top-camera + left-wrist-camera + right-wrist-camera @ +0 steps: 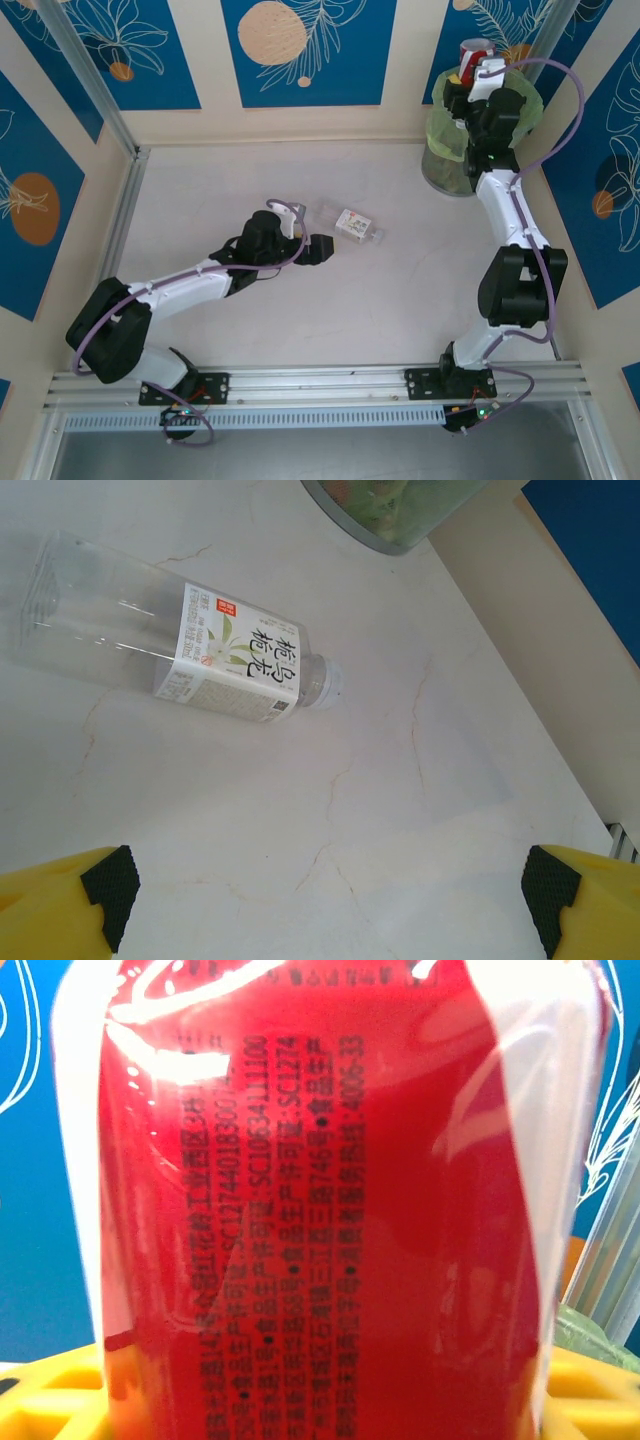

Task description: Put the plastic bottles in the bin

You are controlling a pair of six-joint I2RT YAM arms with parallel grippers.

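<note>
The right gripper [470, 88] pinches a clear plastic bottle with a red label [320, 1210] between its yellow fingers [60, 1395], over the round grey-green bin lined with a light green bag [445, 160]; the left gripper [330, 900] is spread wide; a clear square bottle with a white label [180, 645] lies on its side on the white table [400, 810], ahead of those fingertips and apart from them.

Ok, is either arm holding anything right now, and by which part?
The right gripper grips a red-labelled bottle by its labelled body. The left gripper holds nothing.

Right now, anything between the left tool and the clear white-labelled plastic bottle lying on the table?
Nothing visible: bare white table lies between the open left tool and the clear plastic bottle with the white label.
</note>
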